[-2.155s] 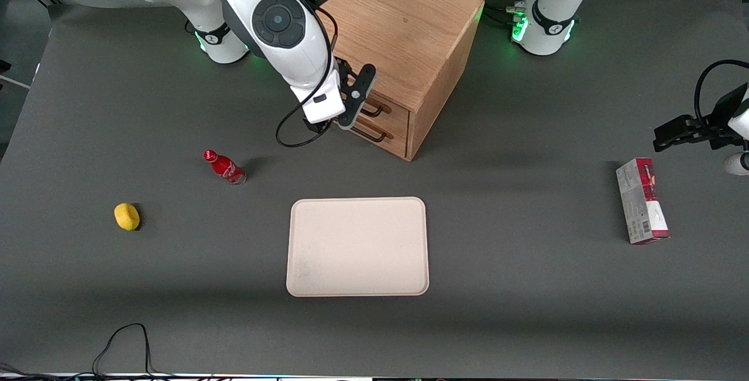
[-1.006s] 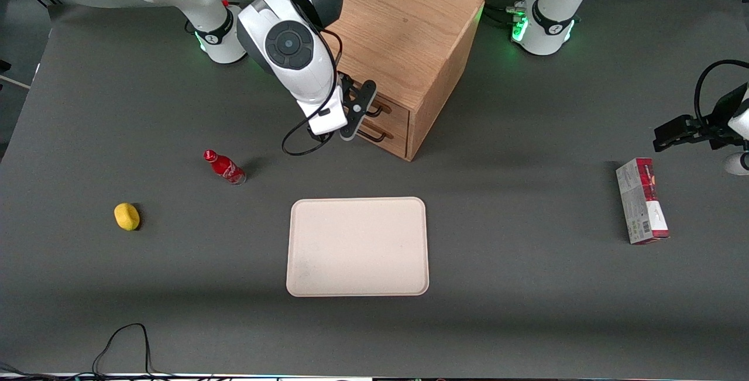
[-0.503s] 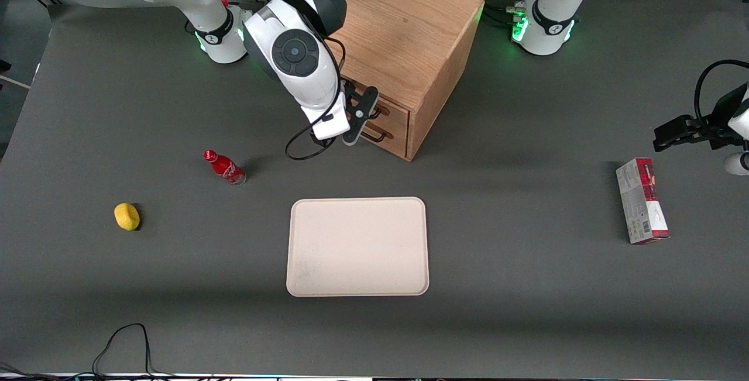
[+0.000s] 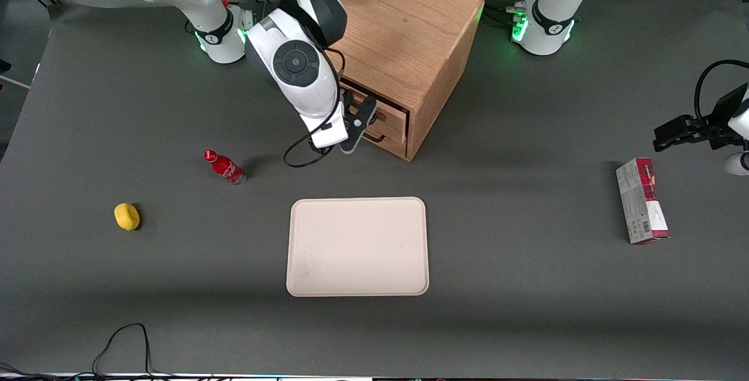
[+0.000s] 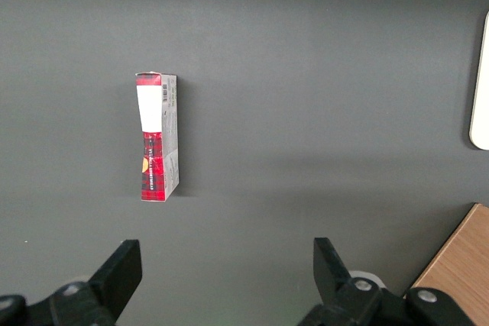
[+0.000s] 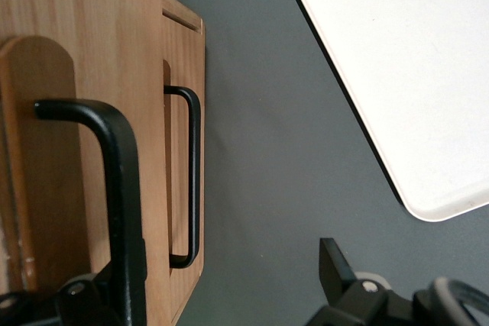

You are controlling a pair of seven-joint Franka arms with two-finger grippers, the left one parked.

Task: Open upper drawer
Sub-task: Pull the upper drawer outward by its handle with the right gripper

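The oak cabinet (image 4: pixel 404 24) stands toward the back of the table, its two drawer fronts facing the working arm's end. The upper drawer (image 4: pixel 391 116) sticks out slightly from the cabinet's front, directly above the lower drawer (image 4: pixel 389 140). My right gripper (image 4: pixel 364 122) is up against the drawer fronts at the upper drawer's height. In the right wrist view the gripper (image 6: pixel 206 292) is open, and the upper drawer's black wire handle (image 6: pixel 122 188) runs between the fingers, close beside one finger (image 6: pixel 76 299). The lower drawer's handle (image 6: pixel 193 173) shows farther off.
A cream tray (image 4: pixel 357 246) lies nearer the front camera than the cabinet. A red bottle (image 4: pixel 224 167) and a yellow lemon (image 4: pixel 126 216) lie toward the working arm's end. A red and grey box (image 4: pixel 641 201) lies toward the parked arm's end.
My gripper has moved down and in toward the drawer fronts, and now straddles the upper drawer's handle. The upper drawer has come out slightly; the other objects have not moved.
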